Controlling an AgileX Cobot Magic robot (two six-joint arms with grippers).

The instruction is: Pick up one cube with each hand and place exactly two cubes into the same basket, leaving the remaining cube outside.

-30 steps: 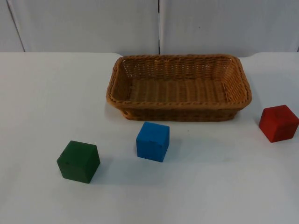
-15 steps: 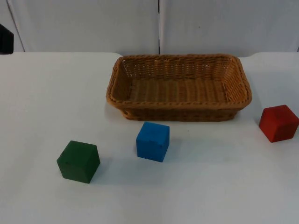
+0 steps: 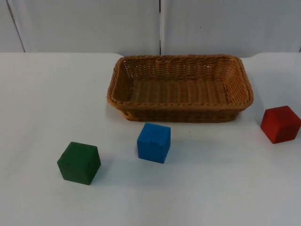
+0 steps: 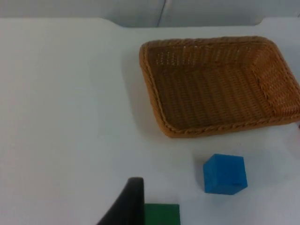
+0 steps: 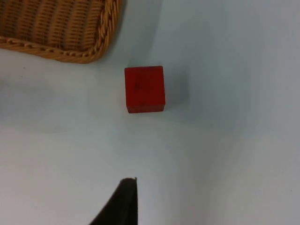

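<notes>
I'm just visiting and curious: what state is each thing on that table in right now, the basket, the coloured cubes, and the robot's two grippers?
basket: upright on the table, nothing inside.
green cube: on the table, outside the basket, untouched.
blue cube: on the table just in front of the basket, untouched.
red cube: on the table beside the basket, untouched.
left gripper: above the green cube.
right gripper: above the red cube.

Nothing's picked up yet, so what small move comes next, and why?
Probably lower the right gripper toward the red cube: it lies free on the table beside the empty basket, in front of that wrist camera. The left could likewise approach the green cube.
</notes>
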